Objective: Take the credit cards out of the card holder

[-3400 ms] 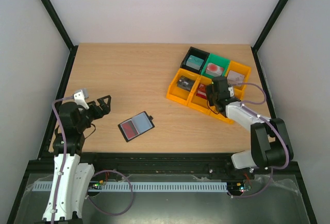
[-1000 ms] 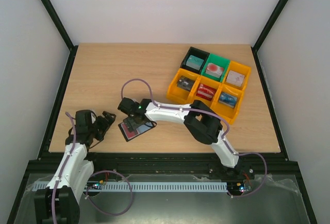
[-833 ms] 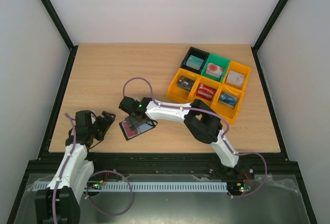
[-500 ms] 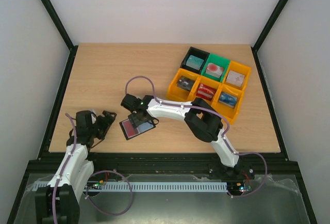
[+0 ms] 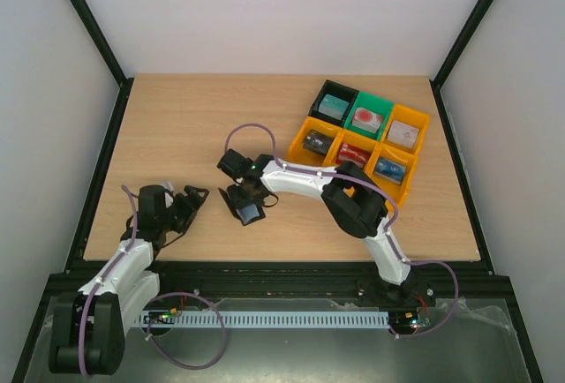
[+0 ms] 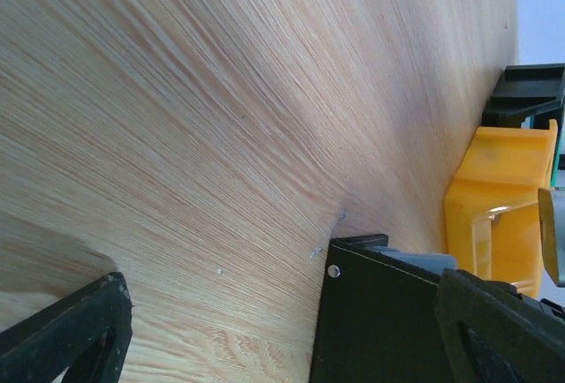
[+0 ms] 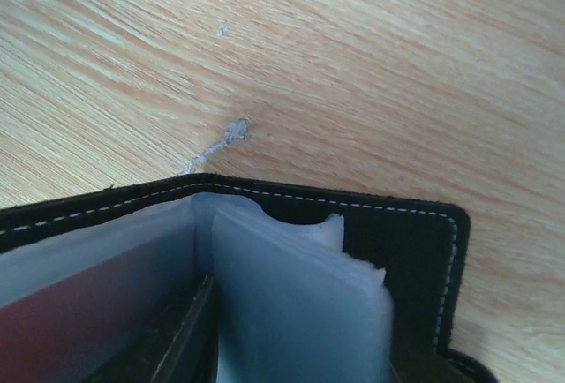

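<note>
The card holder [image 5: 250,214], a black folding wallet, stands part-folded on the wooden table with its blue-grey inner face showing. My right gripper [image 5: 240,196] is closing on one flap of it. In the right wrist view the card holder [image 7: 406,224] takes up the lower half of the frame. A red credit card [image 7: 53,312] shows dimly behind a translucent sleeve, and a pale grey-white card or sleeve [image 7: 291,304] sticks out of a pocket. My left gripper [image 5: 192,199] is open and empty just left of the wallet. The left wrist view shows the wallet's black outer face [image 6: 380,321] between my fingertips [image 6: 79,326].
A block of yellow bins [image 5: 296,158], a green bin [image 5: 375,101] and a black bin [image 5: 320,93] holding small blocks stands at the back right. A yellow bin [image 6: 494,198] shows behind the wallet in the left wrist view. The table's front edge lies just below the left gripper.
The right arm swung from the bins to the flat open wallet, began to close on it, folded it up and drew it to the right. The left gripper moved closer to it.
</note>
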You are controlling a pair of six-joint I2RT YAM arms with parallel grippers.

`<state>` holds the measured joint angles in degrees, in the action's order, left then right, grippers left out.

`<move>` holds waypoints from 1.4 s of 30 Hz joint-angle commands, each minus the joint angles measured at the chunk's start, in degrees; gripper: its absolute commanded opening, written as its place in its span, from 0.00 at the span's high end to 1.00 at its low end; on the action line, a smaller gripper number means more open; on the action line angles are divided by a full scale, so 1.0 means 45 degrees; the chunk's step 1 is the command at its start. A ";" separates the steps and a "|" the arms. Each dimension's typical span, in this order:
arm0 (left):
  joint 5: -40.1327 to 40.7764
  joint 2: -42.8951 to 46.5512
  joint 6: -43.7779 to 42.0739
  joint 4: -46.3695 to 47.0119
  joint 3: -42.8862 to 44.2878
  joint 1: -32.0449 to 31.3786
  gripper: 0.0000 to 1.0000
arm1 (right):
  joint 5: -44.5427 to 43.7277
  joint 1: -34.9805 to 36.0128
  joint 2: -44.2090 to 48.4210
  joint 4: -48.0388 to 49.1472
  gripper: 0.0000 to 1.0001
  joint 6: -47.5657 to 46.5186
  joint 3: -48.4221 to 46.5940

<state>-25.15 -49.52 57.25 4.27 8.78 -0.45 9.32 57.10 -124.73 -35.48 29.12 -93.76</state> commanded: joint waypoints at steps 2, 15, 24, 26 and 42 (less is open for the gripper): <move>-0.0191 0.0164 0.0186 0.0687 -0.0222 -0.0076 0.03 | 0.0078 -0.0445 0.0257 0.0593 0.75 0.0249 0.0445; -0.1890 0.2022 -0.0808 0.1508 0.0472 -0.0062 0.01 | -0.0572 -0.0602 0.1856 -0.0074 0.98 0.0447 -0.1390; -0.3705 0.3056 -0.1890 0.1870 0.2548 0.0346 0.01 | -0.0992 -0.0698 0.3756 -0.0283 0.98 -0.0056 -0.2308; -0.3934 0.3135 -0.2234 0.1765 0.2977 0.0264 0.01 | -0.0684 -0.0682 0.4213 0.0057 0.98 -0.0315 -0.2283; -0.4168 0.3028 -0.3431 0.1325 0.3914 -0.0193 0.43 | 0.1238 0.0253 0.5577 0.1065 0.98 -0.2212 -0.2387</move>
<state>-43.16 -35.88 43.62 10.57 24.45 -1.10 9.85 57.23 -103.90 -35.14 22.90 -103.61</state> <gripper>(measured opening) 0.646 0.054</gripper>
